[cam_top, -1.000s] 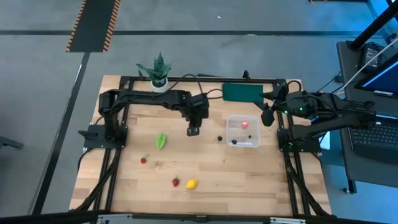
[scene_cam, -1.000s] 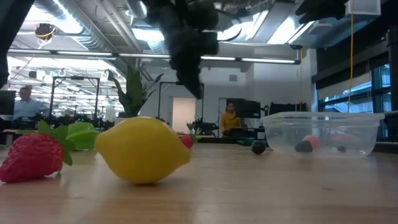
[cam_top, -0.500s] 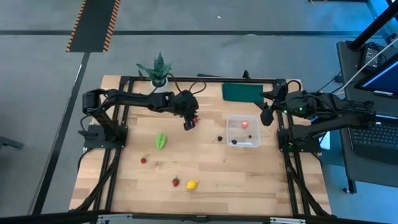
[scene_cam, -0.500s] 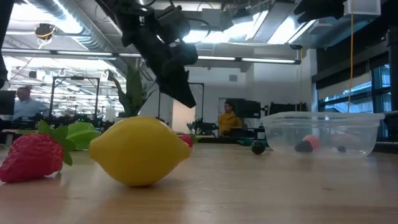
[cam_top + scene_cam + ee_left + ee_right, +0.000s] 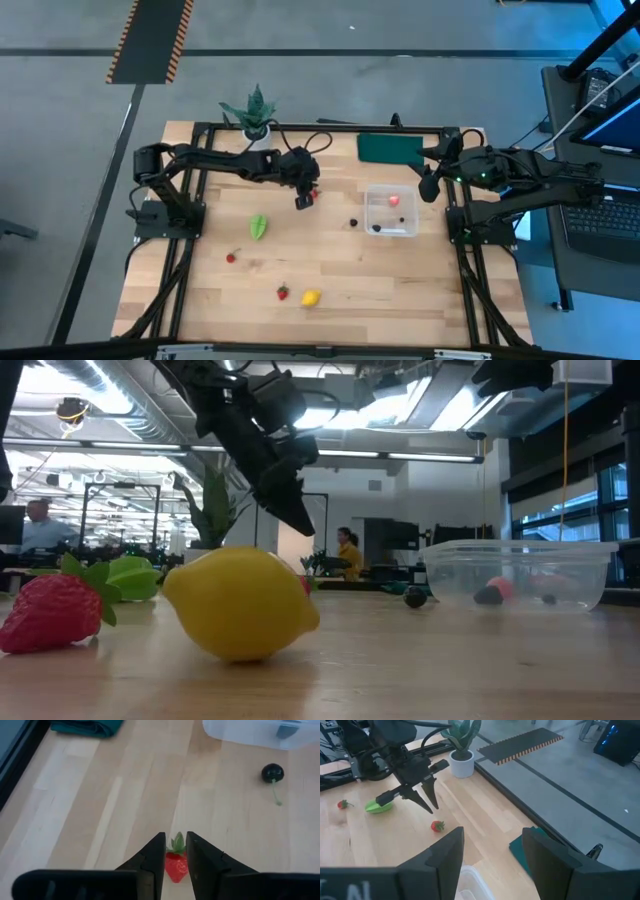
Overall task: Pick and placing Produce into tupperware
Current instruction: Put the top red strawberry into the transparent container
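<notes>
Under your left gripper (image 5: 175, 840) lies a small strawberry (image 5: 176, 865), flat on the wood and not held. The fingers are pinched nearly together with nothing between them, and the berry only shows through the thin gap. The tupperware (image 5: 392, 210) sits well apart toward the right arm's side, with a pink fruit (image 5: 394, 198) and a dark berry (image 5: 376, 227) inside it. A loose cherry (image 5: 354, 222) lies just outside its wall. The leafy green piece (image 5: 259, 226), a red berry (image 5: 231, 257), another strawberry (image 5: 283, 292) and the lemon (image 5: 311, 296) remain on the table. Your right gripper (image 5: 428, 188) waits beside the box's far corner, fingers spread wide and empty. The likely trouble, as I judge it: if you descend with the left fingers closed, the tips will land on the strawberry and squash it or flick it away, so spread them first. On the way to the box, a low carry could also nudge the cherry. The left wrist view makes the berry look gripped; the right wrist view shows clear air between fingertips and fruit. Only the low view shows how easily the round lemon could roll.
</notes>
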